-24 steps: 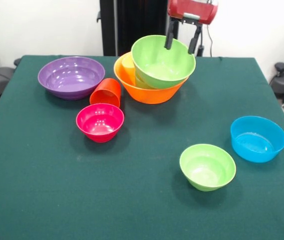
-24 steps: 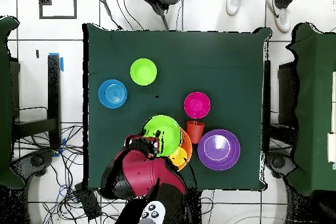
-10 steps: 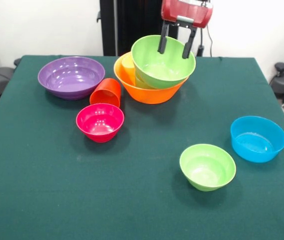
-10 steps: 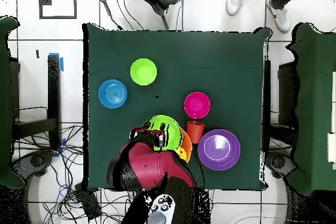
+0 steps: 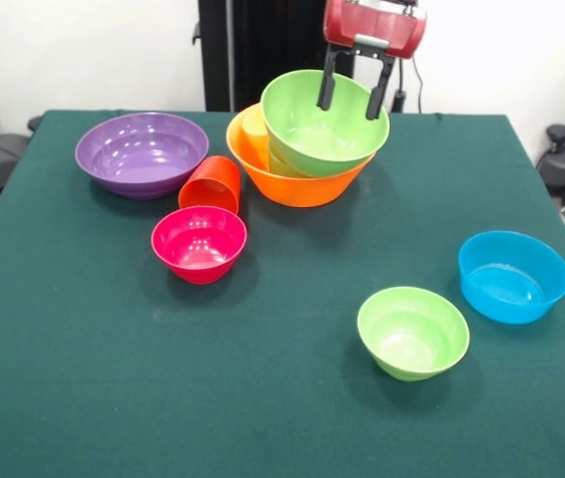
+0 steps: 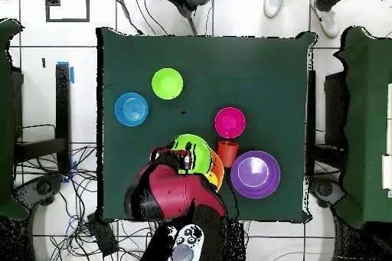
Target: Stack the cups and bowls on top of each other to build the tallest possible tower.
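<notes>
The tower is a large light-green bowl (image 5: 312,134) resting tilted inside the large orange bowl (image 5: 297,184), with a yellow cup (image 5: 254,123) wedged between them. My gripper (image 5: 348,110) hangs open over the green bowl's far side and holds nothing. From overhead the red arm covers part of the green bowl (image 6: 195,149), and the gripper (image 6: 170,156) is at its edge. An orange-red cup (image 5: 212,183) lies on its side between the purple bowl (image 5: 142,152) and the pink-red bowl (image 5: 199,242).
A small light-green bowl (image 5: 413,332) and a blue bowl (image 5: 513,276) stand apart at the near right of the front view. In the overhead view a person's shoes (image 6: 273,1) show past the table's far edge, and cables lie on the floor at the left.
My gripper shifted leftward in the front view, from beside the green bowl's rim to over its opening, then almost stopped. The bowls and cups stayed put.
</notes>
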{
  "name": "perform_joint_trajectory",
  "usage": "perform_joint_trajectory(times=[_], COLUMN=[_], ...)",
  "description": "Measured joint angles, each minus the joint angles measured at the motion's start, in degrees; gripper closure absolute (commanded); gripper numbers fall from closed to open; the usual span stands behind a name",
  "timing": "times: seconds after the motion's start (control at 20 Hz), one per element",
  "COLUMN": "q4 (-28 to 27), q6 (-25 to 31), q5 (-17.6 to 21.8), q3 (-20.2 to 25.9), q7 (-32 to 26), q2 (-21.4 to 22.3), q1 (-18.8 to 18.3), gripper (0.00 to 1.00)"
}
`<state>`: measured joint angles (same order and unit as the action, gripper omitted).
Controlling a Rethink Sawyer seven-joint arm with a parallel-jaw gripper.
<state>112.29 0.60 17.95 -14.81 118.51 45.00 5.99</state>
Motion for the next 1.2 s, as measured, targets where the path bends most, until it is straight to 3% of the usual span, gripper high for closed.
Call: perform_joint_trajectory(times=[0.25,0.5,1.2], q4=[-0.72,-1.21,-1.27], q6=[-0.01,-0.01,0.00], q5=[0.45,3.86,13.62], q3=[-0.19,-0.91,0.23], q7=[0.00,0.00,0.00], q2=[-0.07,0.09,1.28], q1=[-0.03,-1.23,-12.49], gripper=[0.00,0.00,0.00])
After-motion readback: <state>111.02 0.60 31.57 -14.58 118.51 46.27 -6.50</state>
